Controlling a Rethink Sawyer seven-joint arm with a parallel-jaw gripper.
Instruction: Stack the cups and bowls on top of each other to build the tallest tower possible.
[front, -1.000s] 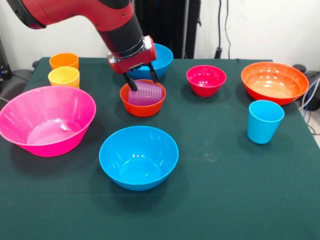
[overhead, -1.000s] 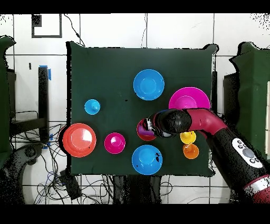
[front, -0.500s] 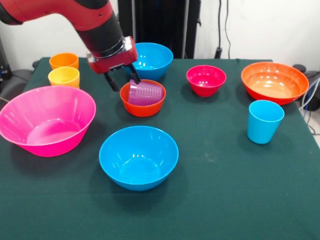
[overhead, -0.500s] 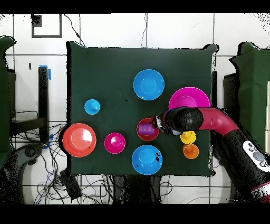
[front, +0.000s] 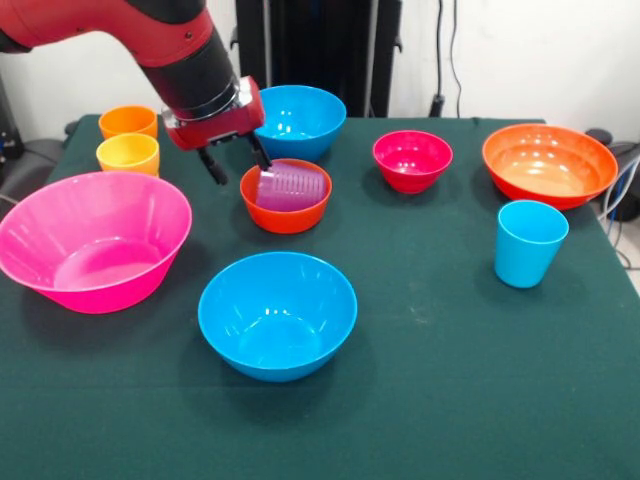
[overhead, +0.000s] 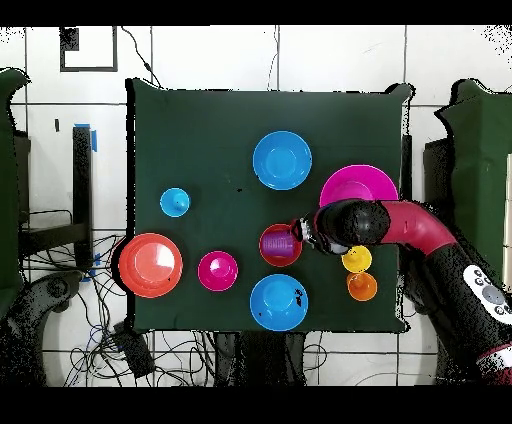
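The ribbed purple cup (front: 291, 186) lies tipped on its side inside the small orange bowl (front: 286, 216), also in the overhead view (overhead: 277, 243). My gripper (front: 242, 171) is open and empty, just left of that bowl's rim and above the table; in the overhead view (overhead: 300, 232) it is at the bowl's (overhead: 281, 262) right edge. The orange cup (front: 128, 121) and yellow cup (front: 128, 153) stand far left. The light blue cup (front: 529, 243) stands at the right.
The big pink bowl (front: 95, 240) is at the near left. One blue bowl (front: 277, 315) is at the near middle, another (front: 302, 120) behind the gripper. The magenta-red bowl (front: 412, 160) and wide orange bowl (front: 549, 165) are at the far right.
The gripper let go of the purple cup and drew off to the left in the front view. The cup still lies on its side in the small orange bowl.
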